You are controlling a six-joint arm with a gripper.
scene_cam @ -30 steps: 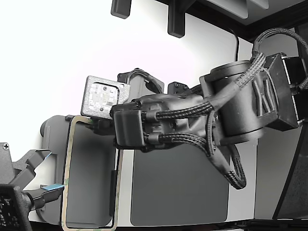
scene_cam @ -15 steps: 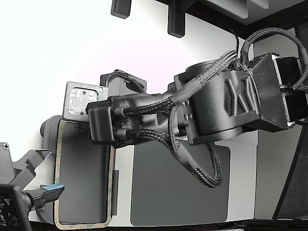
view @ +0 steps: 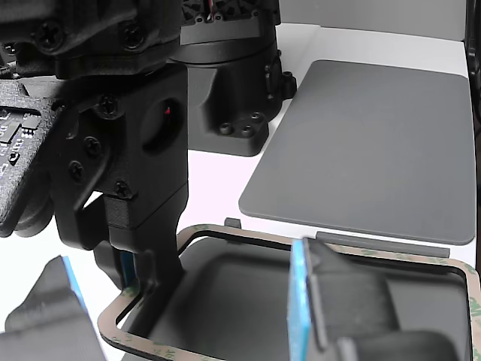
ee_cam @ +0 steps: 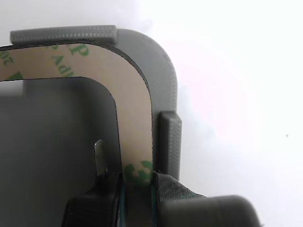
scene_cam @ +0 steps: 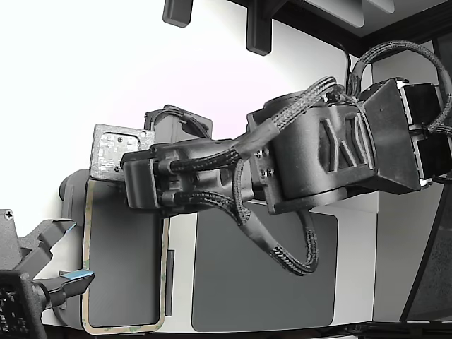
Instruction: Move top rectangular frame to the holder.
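The top rectangular frame point(scene_cam: 85, 268), thin with a pale beige-green border, lies over the light grey holder point(scene_cam: 70, 189) at the exterior view's lower left. In the wrist view my gripper point(ee_cam: 137, 182) is shut on one side of the frame point(ee_cam: 135, 118), with a finger at its inner edge and one at its outer edge. The frame's rounded corner sits just inside the holder's raised rim and tab point(ee_cam: 169, 142). In the other view the frame point(view: 225, 234) runs along the holder's top edge, and the gripper point(view: 143, 274) pinches it at the near corner. Whether the frame rests on the holder cannot be told.
A larger plain dark grey mat point(scene_cam: 261, 275) lies on the white table beside the holder, also in the other view point(view: 368, 143). A second gripper with blue pads point(scene_cam: 70, 281) stands open at the holder's near end point(view: 301, 301). An arm base point(view: 225, 75) stands behind.
My arm has carried the frame toward the exterior view's left, from overhanging the holder's right side to lined up over it. The second gripper has not moved.
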